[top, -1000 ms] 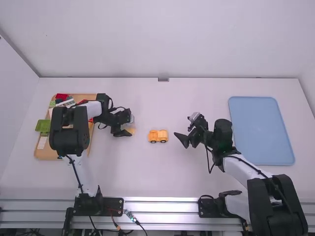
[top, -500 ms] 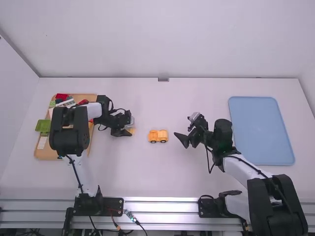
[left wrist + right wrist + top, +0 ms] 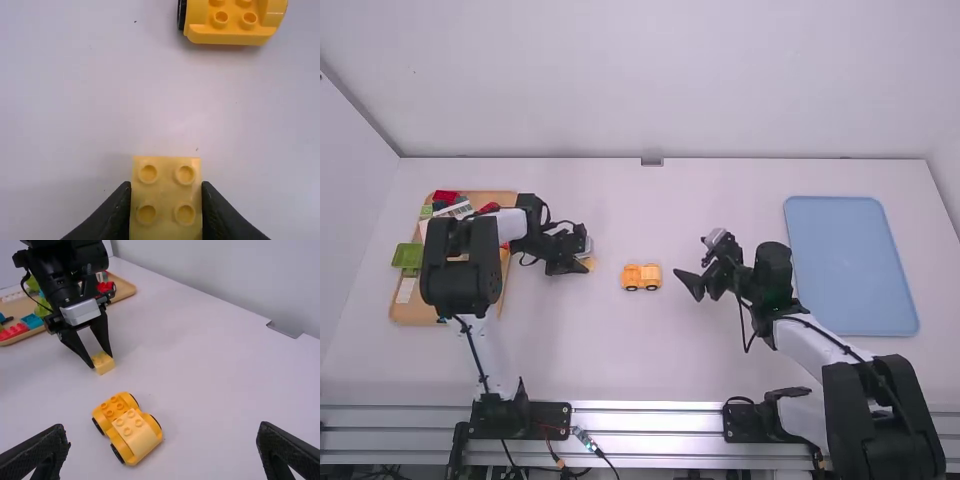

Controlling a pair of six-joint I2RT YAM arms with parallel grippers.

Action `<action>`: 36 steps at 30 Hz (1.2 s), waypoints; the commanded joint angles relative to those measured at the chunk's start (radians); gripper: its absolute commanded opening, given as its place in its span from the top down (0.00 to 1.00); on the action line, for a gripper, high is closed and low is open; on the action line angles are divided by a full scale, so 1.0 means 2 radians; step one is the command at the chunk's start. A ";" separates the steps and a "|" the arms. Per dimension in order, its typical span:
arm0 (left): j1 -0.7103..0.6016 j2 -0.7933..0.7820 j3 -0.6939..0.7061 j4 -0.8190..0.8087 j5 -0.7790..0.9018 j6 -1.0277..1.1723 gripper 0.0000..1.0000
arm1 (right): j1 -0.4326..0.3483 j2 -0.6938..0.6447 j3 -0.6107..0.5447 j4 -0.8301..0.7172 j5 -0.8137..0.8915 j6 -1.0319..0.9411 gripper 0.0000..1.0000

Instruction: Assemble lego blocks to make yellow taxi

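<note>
Leftmost, I record a green block at the left side of a wooden tray, with red blocks at the tray's far end; my left arm extends over part of the tray. Right of the tray, my left claw is clamped on a pale yellow block, one finger against each of two opposite sides, its four studs facing up; I cannot tell whether its underside touches the table. Next is the yellow vehicle, upright on black wheels between my two claws, apart from both; its lower, studded end faces the held block. My right claw is empty, fingers spread wide, directed toward the vehicle. Rightmost, a blue tray lies flat on the table, beyond my right claw.
</note>
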 commanded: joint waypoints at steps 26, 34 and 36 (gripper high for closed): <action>-0.041 -0.035 -0.030 -0.003 0.008 -0.067 0.98 | -0.018 0.070 0.085 -0.155 -0.053 -0.135 0.01; -0.069 -0.132 -0.119 0.076 -0.002 -0.094 0.98 | -0.016 0.111 0.116 -0.196 -0.056 -0.219 0.01; -0.069 -0.154 -0.137 0.088 -0.001 -0.093 0.98 | -0.019 0.126 0.127 -0.205 -0.067 -0.227 0.01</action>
